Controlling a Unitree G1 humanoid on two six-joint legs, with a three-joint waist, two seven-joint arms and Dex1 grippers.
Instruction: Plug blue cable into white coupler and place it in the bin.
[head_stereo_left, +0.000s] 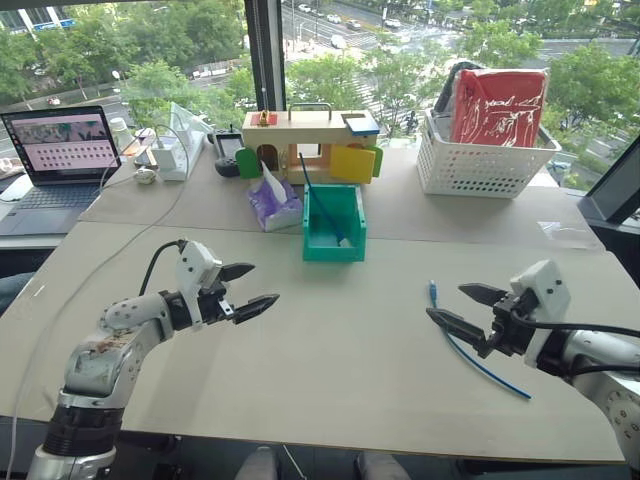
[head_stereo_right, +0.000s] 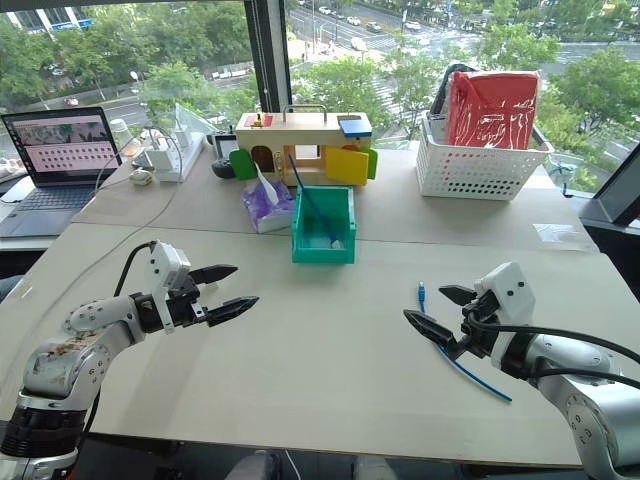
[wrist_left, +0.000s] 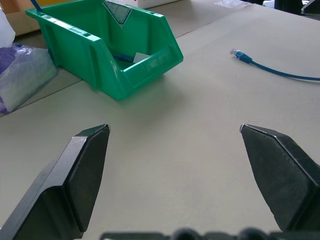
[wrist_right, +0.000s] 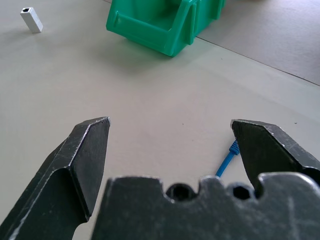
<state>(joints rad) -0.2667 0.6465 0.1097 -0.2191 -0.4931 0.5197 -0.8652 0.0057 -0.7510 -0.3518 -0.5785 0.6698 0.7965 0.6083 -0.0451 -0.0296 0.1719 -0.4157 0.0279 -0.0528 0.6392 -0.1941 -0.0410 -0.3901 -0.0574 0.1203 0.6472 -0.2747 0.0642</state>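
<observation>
right end effector (head_stereo_left: 462, 304) just above blue cable (head_stereo_left: 480, 365), apart

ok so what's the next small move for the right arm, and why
Probably lower the right gripper onto the blue cable just behind its plug and close. That gripper and the left gripper are both open and hold nothing. The cable lies loose on the table right beside the right gripper, and the white coupler sits apart from it, not yet plugged.

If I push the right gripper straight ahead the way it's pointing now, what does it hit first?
Probably bare table: the open right gripper aims past the blue cable plug, toward the bin. Depth is uncertain.
</observation>
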